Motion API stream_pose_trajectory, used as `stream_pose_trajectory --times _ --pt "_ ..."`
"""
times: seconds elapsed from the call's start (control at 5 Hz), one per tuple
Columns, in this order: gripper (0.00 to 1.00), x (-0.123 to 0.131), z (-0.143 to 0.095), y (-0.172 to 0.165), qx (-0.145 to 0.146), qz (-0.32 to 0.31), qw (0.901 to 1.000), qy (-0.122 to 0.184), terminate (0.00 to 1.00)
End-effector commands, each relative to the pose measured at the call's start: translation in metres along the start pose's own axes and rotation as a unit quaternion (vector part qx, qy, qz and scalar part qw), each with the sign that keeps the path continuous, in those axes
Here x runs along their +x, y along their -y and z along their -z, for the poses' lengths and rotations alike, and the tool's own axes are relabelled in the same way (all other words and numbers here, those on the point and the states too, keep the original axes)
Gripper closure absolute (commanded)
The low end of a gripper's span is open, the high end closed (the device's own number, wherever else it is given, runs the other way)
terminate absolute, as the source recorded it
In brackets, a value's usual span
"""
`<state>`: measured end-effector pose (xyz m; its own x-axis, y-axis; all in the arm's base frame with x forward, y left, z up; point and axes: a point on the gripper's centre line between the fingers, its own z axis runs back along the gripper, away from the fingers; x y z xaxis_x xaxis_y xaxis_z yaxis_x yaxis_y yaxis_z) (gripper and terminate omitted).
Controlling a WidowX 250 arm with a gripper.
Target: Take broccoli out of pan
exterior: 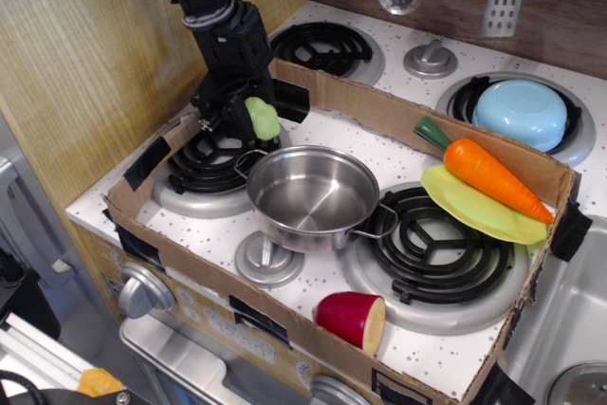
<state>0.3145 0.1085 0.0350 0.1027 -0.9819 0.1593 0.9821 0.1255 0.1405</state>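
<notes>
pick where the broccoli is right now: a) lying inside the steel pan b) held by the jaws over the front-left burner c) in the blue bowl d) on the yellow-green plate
b: the broccoli sits clamped in the gripper above the front-left burner, and the pan is empty.

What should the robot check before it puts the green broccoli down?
1. Small pale-green toy broccoli held in the black gripper: ok.
2. Broccoli out of the shiny round steel pan: ok, the pan looks empty.
3. Black coil burner below the gripper free of other things: ok.
4. Gripper clear of the brown cardboard wall: cannot tell, they look close.
5. How high the broccoli is above the burner: cannot tell from one view.
</notes>
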Motion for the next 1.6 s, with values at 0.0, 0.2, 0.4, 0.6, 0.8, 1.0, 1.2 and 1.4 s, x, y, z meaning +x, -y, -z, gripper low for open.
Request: stream_pose_trajectory --times 0.0,0.2,0.4,0.6,0.8,1.0,1.2,1.4 --pt "0.00 0.009 -0.031 -0.018 0.028 0.034 0.9980 -0.044 0.00" --pt "0.00 0.022 -0.060 -0.020 0.028 0.043 0.9947 -0.089 0.00" --pt "0.00 0.043 -0.090 -0.020 0.013 0.045 0.9918 -0.118 0.00" --pt "0.00 0.069 -0.112 -0.012 -0.001 0.028 0.9911 -0.130 0.00" --pt "0.00 0.098 -0.109 0.011 -0.012 -0.005 0.9960 -0.088 0.00" --pt "0.00 0.098 -0.109 0.011 -0.012 -0.005 0.9960 -0.088 0.00" --pt "0.00 0.098 -0.109 0.011 -0.012 -0.005 0.9960 -0.088 0.00" --pt "0.00 0.098 -0.109 0.011 -0.012 -0.005 0.9960 -0.088 0.00"
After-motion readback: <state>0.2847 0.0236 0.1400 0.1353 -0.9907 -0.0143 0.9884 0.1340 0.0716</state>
